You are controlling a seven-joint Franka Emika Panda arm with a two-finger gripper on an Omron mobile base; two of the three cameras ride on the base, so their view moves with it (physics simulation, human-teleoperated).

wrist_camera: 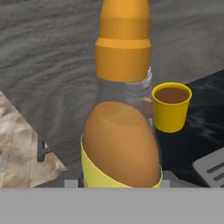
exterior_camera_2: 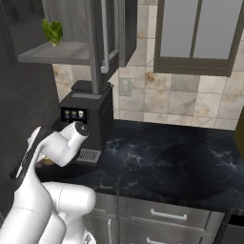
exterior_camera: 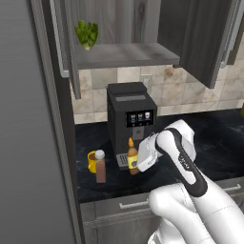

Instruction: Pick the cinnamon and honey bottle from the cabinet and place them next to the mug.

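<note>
Left base view: the cinnamon (exterior_camera: 100,166) is already set on the counter just beside the mug (exterior_camera: 92,161). The honey bottle (exterior_camera: 132,157) is seen near the mug's other side, before the coffee machine (exterior_camera: 131,119), at the gripper (exterior_camera: 138,161); whether it is clamped cannot be told. It still has to be carried closer to the mug and set down before release.

I see a black coffee machine (exterior_camera: 129,119) standing on the dark marbled bench (exterior_camera_2: 162,157) against the tiled wall. A leafy green vegetable (exterior_camera: 87,34) lies on the shelf above it. Grey drawers (exterior_camera_2: 167,217) with bar handles run below.
</note>
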